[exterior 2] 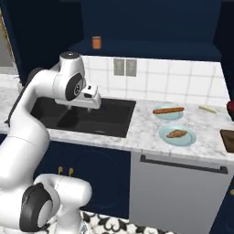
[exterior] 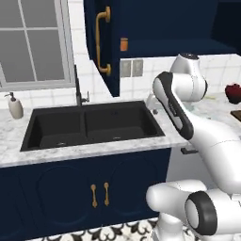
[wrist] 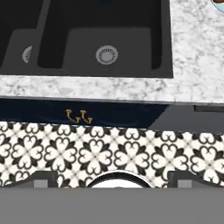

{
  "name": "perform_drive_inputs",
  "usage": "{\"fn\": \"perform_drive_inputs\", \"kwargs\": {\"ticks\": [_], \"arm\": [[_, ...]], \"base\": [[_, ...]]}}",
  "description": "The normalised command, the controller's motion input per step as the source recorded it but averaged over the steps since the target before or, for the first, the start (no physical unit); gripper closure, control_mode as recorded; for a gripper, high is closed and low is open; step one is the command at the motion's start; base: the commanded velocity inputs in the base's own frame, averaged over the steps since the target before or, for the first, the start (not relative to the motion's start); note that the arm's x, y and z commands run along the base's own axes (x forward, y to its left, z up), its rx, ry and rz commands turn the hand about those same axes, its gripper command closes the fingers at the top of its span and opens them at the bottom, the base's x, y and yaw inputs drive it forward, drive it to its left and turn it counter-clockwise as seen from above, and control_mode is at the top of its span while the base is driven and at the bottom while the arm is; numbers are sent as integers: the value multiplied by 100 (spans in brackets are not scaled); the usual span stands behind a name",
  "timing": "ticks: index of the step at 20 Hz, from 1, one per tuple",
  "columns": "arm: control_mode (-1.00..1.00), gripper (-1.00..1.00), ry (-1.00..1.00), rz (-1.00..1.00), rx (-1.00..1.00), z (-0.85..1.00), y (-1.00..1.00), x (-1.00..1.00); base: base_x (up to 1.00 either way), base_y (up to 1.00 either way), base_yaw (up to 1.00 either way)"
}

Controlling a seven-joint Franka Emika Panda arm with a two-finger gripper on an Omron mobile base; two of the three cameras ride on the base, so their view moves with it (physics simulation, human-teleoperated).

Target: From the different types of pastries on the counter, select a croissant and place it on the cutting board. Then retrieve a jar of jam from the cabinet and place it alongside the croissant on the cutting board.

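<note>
Croissant [exterior 2: 176, 134] on plate [exterior 2: 164, 135] — jar of jam [exterior 2: 96, 42] unlabelled.

White tiled wall [exterior 2: 173, 80] stood behind black double sink [exterior: 89, 124]. Grey-framed window [exterior: 33, 42] sat left of faucet [exterior: 79, 92]. Navy base cupboards [exterior: 80, 188] carried brass pulls. Floor [wrist: 109, 151] showed black-and-white floral tile.

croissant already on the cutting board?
No, the croissant lies on a light blue plate, apart from the board at the right edge.
</note>
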Motion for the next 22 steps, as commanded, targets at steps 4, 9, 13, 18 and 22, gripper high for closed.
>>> {"fn": "perform_drive_inputs", "kwargs": {"ticks": [4, 9, 13, 18, 22], "arm": [[100, -100, 0, 0, 0, 0, 0, 0], [100, -100, 0, 0, 0, 0, 0, 0], [100, -100, 0, 0, 0, 0, 0, 0], [100, -100, 0, 0, 0, 0, 0, 0], [100, -100, 0, 0, 0, 0, 0, 0]], "base": [[100, -4, 17], [100, 0, 10], [49, -14, 15], [44, -16, 8], [39, -62, 9]]}}
